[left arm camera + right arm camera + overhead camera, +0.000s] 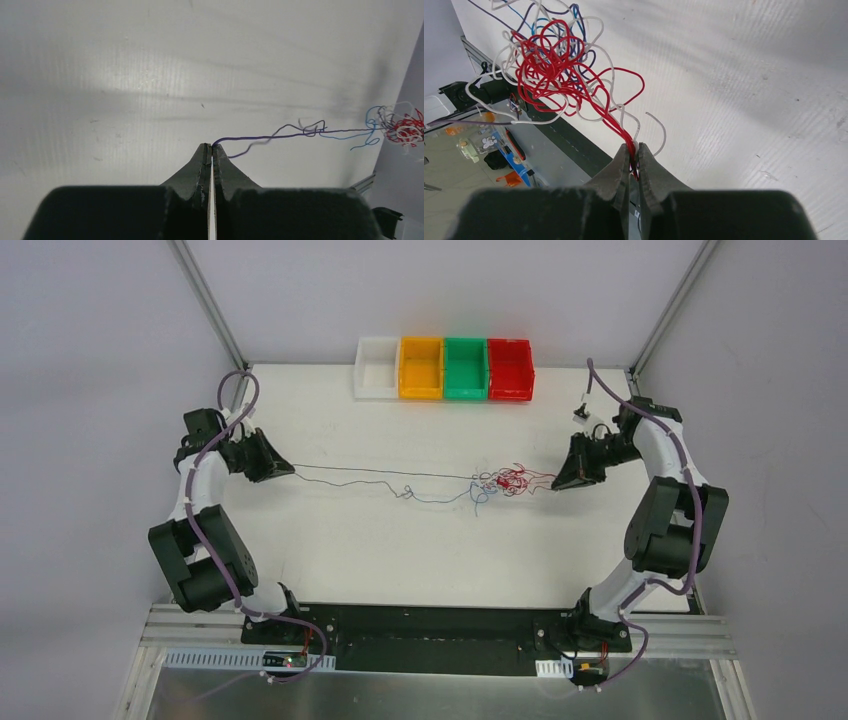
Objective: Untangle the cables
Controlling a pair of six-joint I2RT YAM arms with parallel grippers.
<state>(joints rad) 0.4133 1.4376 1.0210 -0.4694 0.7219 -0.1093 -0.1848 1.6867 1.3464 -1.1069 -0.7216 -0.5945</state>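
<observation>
A tangle of thin red, white, blue and dark cables (505, 481) hangs over the table right of centre. My left gripper (285, 471) is shut on a dark purple cable (280, 137), which runs taut to the knot (402, 127). A loose blue cable (440, 496) sags from the tangle. My right gripper (556, 483) is shut on red and white strands (626, 135) at the knot's right side; the red loops (554, 65) fan out above its fingertips (635, 148).
Four bins stand in a row at the table's far edge: white (377, 368), orange (420, 368), green (465, 368) and red (510, 368). A black rail (440, 625) runs along the near edge between the arm bases.
</observation>
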